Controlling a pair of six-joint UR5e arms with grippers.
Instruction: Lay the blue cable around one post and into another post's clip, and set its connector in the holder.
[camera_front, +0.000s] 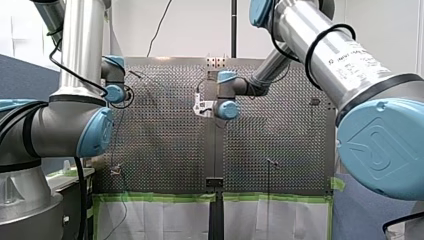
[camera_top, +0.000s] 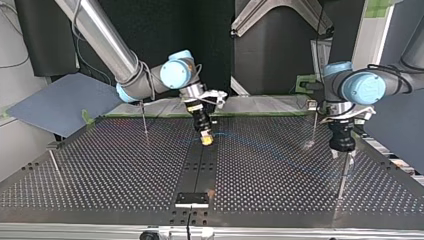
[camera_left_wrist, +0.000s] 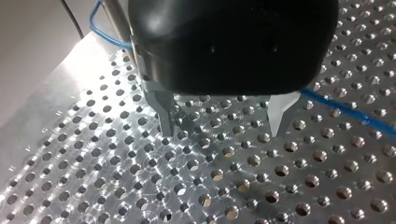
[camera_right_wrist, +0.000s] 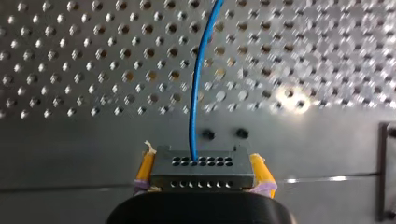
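My right pincer (camera_right_wrist: 201, 161) is pinching a black connector (camera_right_wrist: 201, 173) between its yellow pads (camera_right_wrist: 145, 168), one pad pressed to each side of the block. The blue cable (camera_right_wrist: 196, 84) leaves the connector's upper face and runs away from it in a gentle curve across the holes of the bench (camera_right_wrist: 70, 56). In the top view this pincer hangs low over the dark strip (camera_top: 199, 165) down the middle of the bench, but whether the connector touches the strip cannot be told. The holder (camera_top: 192, 199), a small black block on the same strip at that view's near edge, is well apart from the connector. My left pincer (camera_left_wrist: 223, 134) is spread wide just above the bench with nothing between its metal fingers (camera_left_wrist: 161, 112). A stretch of the cable lies on the bench just beside one finger and runs outward from it; whether it touches that finger cannot be told. A second stretch loops beside a thin post (camera_left_wrist: 114, 18) on the pincer's other side. In the top view that same thin post (camera_top: 344, 175) stands just in front of the left pincer. A second post (camera_top: 144, 117) stands near my right arm.
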